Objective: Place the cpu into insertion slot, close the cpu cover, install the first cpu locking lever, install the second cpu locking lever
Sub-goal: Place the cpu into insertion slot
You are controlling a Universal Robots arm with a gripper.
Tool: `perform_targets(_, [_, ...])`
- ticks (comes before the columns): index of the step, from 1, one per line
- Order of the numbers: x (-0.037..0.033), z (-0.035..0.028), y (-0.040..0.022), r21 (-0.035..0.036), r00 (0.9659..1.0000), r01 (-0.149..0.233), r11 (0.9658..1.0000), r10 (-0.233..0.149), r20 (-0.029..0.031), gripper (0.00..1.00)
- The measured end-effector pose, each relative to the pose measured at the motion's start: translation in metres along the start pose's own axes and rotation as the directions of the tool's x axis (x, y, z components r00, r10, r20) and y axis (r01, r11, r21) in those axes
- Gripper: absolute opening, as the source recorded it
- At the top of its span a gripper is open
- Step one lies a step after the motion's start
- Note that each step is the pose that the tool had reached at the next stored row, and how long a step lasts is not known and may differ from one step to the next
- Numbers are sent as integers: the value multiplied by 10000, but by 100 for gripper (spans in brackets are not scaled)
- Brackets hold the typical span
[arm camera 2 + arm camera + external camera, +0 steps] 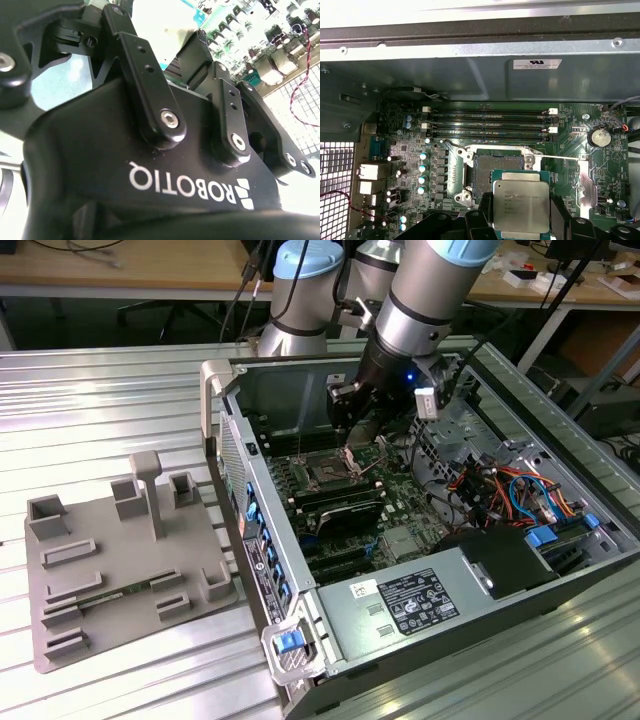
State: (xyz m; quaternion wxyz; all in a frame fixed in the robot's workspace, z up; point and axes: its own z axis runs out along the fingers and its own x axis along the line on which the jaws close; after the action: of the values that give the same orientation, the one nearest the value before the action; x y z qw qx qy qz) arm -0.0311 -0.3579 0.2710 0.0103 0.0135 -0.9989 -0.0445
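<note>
I have the cpu [521, 200] pinched by its two opposite edges in the gripper [519, 225]. The jaws are closed down to the chip's width and the metal face is toward the first wrist camera. The chip hangs just beside the slot [501, 172], overlapping the slot's near rim in that view, and it is not seated. The slot is open and dark, with nothing in it. I take the silver frame [587, 185] standing at the slot's far side from the tall capacitors [422, 172] to be the cover, swung clear, though I cannot be sure. Two thin levers [560, 157] stand swung open at opposite sides of the slot.

In the exterior view the arm reaches into the case [470, 590], with the wrist over the slot.

My worries from here:
- The chip could come down slightly tilted or turned. A corner would then catch the slot's rim or press on the contacts, and those bend easily.
- My hold is only on the thin edges. A nudge against the rim could twist the chip in the jaws or let it drop crooked.
- I cannot tell from these views whether the chip's keying matches the slot.
- A lever or the cover could sag toward the slot and foul the fingers [559, 212].
</note>
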Motion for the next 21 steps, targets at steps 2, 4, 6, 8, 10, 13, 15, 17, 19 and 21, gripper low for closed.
perform_targets(2, [0, 4, 0, 0, 10000, 0, 10000, 0, 0, 55])
perform_targets(4, [0, 8, -1, 0, 10000, 0, 10000, 0, 0, 55])
perform_targets(6, [0, 12, -1, -1, 10000, 0, 10000, 0, 0, 55])
perform_targets(8, [0, 17, -1, -1, 10000, 0, 10000, 0, 0, 55])
perform_targets(10, [-1, 22, -2, 0, 10000, 0, 10000, 0, 0, 55])
perform_targets(13, [-1, 28, -2, -1, 10000, 0, 10000, 0, 1, 55])
perform_targets(15, [-1, 34, -3, -1, 10000, 0, 10000, 0, 0, 55])
perform_targets(17, [-1, 41, -4, 0, 10000, 0, 10000, 0, 0, 55])
perform_targets(19, [-1, 49, -4, 0, 10000, 0, 10000, 0, 0, 55])
perform_targets(21, [-1, 54, -5, -1, 10000, 0, 10000, 0, 0, 55])
